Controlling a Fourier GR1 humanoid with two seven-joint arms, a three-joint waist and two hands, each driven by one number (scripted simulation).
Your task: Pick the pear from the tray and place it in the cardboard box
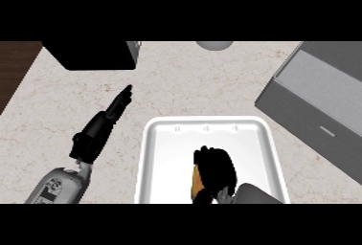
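A white tray lies on the counter near the front. Inside it my right hand curls over a yellow-orange pear, of which only a sliver shows at the hand's left side. My left hand rests on the counter left of the tray, fingers straight and pointing away, holding nothing. A black box stands at the back left; the cardboard box is the open grey one at the right.
The grey cardboard box fills the right side of the counter. A small grey round object sits at the back edge. Dark wood shows beyond the counter's left edge.
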